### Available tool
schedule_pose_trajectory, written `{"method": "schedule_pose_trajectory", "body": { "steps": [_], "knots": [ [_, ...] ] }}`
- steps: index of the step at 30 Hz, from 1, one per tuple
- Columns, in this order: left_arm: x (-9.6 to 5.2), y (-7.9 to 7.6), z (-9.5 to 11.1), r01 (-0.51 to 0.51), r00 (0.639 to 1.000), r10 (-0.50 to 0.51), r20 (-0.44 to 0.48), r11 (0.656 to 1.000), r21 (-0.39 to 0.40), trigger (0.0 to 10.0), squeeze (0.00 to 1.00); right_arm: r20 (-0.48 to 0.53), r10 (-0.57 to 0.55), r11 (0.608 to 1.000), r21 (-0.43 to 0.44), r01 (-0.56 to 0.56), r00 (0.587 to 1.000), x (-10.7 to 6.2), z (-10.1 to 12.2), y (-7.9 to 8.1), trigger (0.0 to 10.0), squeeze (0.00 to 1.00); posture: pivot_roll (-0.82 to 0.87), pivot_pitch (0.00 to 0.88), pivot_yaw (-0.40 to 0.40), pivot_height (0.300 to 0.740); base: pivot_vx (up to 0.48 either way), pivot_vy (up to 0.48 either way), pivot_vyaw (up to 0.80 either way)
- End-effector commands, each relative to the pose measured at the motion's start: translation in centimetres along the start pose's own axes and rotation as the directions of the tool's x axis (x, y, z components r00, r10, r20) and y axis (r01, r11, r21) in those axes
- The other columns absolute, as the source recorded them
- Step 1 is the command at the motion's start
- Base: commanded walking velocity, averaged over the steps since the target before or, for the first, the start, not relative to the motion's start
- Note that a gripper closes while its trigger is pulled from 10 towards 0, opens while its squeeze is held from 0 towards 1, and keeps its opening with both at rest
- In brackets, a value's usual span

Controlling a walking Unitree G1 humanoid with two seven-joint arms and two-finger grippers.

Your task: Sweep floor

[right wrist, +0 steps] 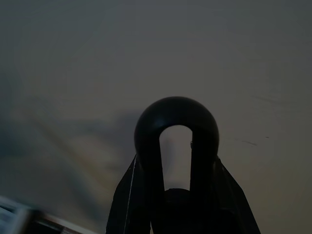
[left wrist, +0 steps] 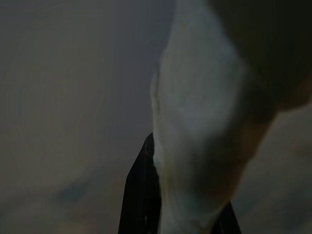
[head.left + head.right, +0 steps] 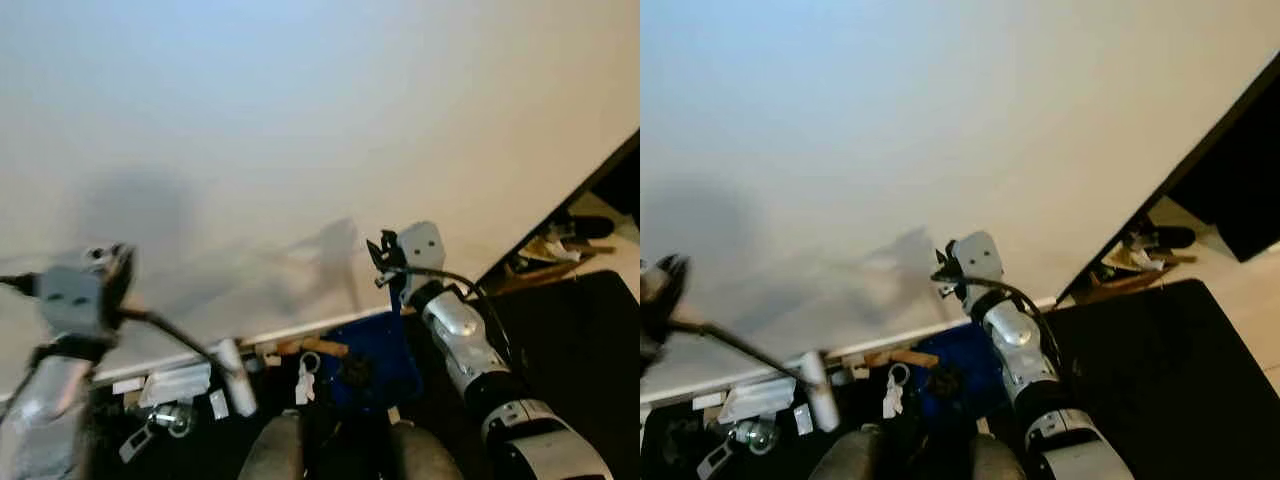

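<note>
Both arms are raised in front of a white wall point(image 3: 300, 120). My left gripper point(image 3: 112, 272) is shut on a pale white handle point(image 2: 195, 136) that sits blurred between its black fingers point(image 2: 141, 195). A thin dark rod point(image 3: 175, 330) runs from that gripper down to a white cylinder point(image 3: 236, 378). My right gripper point(image 3: 385, 258) is shut on a black handle that ends in a rounded loop point(image 1: 176, 119). A blue dustpan point(image 3: 378, 358) sits low behind the right arm, by the wall's foot. How the handle joins it is hidden.
A white baseboard point(image 3: 290, 335) meets dark floor point(image 3: 580, 340). Small white items point(image 3: 175, 385) and wood pieces point(image 3: 315, 347) lie scattered there. At the right, a dark edge point(image 3: 1240, 190) opens onto clutter point(image 3: 555, 250) on pale floor. My own legs point(image 3: 275, 450) fill the bottom.
</note>
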State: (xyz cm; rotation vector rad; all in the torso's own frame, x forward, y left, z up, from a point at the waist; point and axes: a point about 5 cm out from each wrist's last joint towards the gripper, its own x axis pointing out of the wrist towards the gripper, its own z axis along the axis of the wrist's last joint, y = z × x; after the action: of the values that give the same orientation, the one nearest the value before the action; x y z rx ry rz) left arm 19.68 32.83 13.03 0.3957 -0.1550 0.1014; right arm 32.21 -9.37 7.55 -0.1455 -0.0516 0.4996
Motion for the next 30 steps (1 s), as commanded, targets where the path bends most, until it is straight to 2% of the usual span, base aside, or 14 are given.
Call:
{"method": "schedule_pose_trajectory", "body": {
  "steps": [1,5,8,10,11,12,13,17,20,22,23,25,26,30],
  "knots": [
    [-0.4,1.0,-0.2,-0.019,1.0,0.02,-0.023,1.0,0.023,10.0,0.34,-0.078,0.043,0.997,0.064,-0.038,0.996,-0.8,-1.9,1.5,10.0,0.0,0.21,0.221,0.0,0.74,0.0,0.0,0.0],
    [-0.6,1.4,-1.3,-0.056,0.996,0.06,-0.068,0.997,0.056,10.0,0.35,-0.078,0.053,0.997,0.061,-0.048,0.996,-0.7,-1.8,1.5,10.0,0.0,0.2,0.235,-0.011,0.74,0.0,0.0,0.0],
    [-0.1,0.8,-2.4,-0.064,0.992,0.069,-0.101,0.996,0.057,10.0,0.34,-0.072,0.062,0.997,0.059,-0.058,0.995,-0.7,-1.7,1.6,10.0,0.0,0.19,0.249,-0.026,0.74,0.0,0.0,0.0],
    [0.7,-0.3,-3.3,-0.053,0.991,0.057,-0.124,0.998,0.038,10.0,0.34,-0.069,0.068,0.996,0.055,-0.064,0.995,-0.6,-1.6,1.5,10.0,0.0,0.18,0.252,-0.028,0.74,0.0,0.0,0.0],
    [0.7,-0.3,-3.3,-0.053,0.991,0.057,-0.124,0.998,0.038,10.0,0.34,-0.069,0.068,0.996,0.055,-0.064,0.995,-0.6,-1.6,1.5,10.0,0.0,0.18,0.252,-0.028,0.74,0.0,0.0,0.0],
    [1.7,-1.5,-3.9,-0.042,0.99,0.045,-0.136,0.999,0.026,10.0,0.34,-0.068,0.071,0.996,0.053,-0.067,0.995,-0.6,-1.6,1.5,10.0,0.0,0.17,0.257,-0.033,0.74,0.0,0.0,0.0],
    [1.7,-1.5,-3.9,-0.042,0.99,0.045,-0.136,0.999,0.026,10.0,0.34,-0.068,0.071,0.996,0.053,-0.067,0.995,-0.6,-1.6,1.5,10.0,0.0,0.17,0.257,-0.033,0.74,0.0,0.0,0.0],
    [4.1,-3.7,-4.5,-0.03,0.987,0.03,-0.156,1.0,0.008,10.0,0.35,-0.065,0.075,0.996,0.046,-0.072,0.995,-0.6,-1.4,1.4,10.0,0.0,0.15,0.253,-0.04,0.74,0.0,0.0,0.0],
    [4.7,-4.4,-4.5,-0.021,0.988,0.02,-0.155,1.0,-0.004,10.0,0.35,-0.065,0.074,0.996,0.045,-0.071,0.995,-0.6,-1.4,1.3,10.0,0.0,0.15,0.252,-0.041,0.74,0.0,0.0,0.0],
    [6.3,-6.5,-4.2,0.019,0.99,-0.026,-0.14,0.998,-0.056,10.0,0.35,-0.064,0.072,0.997,0.043,-0.07,0.995,-0.6,-1.3,1.2,10.0,0.0,0.13,0.251,-0.039,0.74,0.0,0.0,0.0],
    [6.3,-6.5,-4.2,0.019,0.99,-0.026,-0.14,0.998,-0.056,10.0,0.35,-0.064,0.072,0.997,0.043,-0.07,0.995,-0.6,-1.3,1.2,10.0,0.0,0.13,0.251,-0.039,0.74,0.0,0.0,0.0],
    [7.4,-9.0,-3.6,0.09,0.988,-0.104,-0.11,0.988,-0.124,10.0,0.35,-0.061,0.071,0.997,0.04,-0.069,0.996,-0.6,-1.3,1.1,10.0,0.0,0.12,0.246,-0.04,0.74,0.0,0.0,0.0],
    [7.4,-9.0,-3.6,0.09,0.988,-0.104,-0.11,0.988,-0.124,10.0,0.35,-0.061,0.071,0.997,0.04,-0.069,0.996,-0.6,-1.3,1.1,10.0,0.0,0.12,0.246,-0.04,0.74,0.0,0.0,0.0],
    [8.3,-14.2,-2.0,0.267,0.961,-0.276,-0.012,0.937,-0.226,10.0,0.35,-0.06,0.064,0.997,0.034,-0.062,0.996,-0.7,-1.2,0.8,10.0,0.0,0.11,0.237,-0.039,0.74,0.0,0.0,0.0]
  ]
}}
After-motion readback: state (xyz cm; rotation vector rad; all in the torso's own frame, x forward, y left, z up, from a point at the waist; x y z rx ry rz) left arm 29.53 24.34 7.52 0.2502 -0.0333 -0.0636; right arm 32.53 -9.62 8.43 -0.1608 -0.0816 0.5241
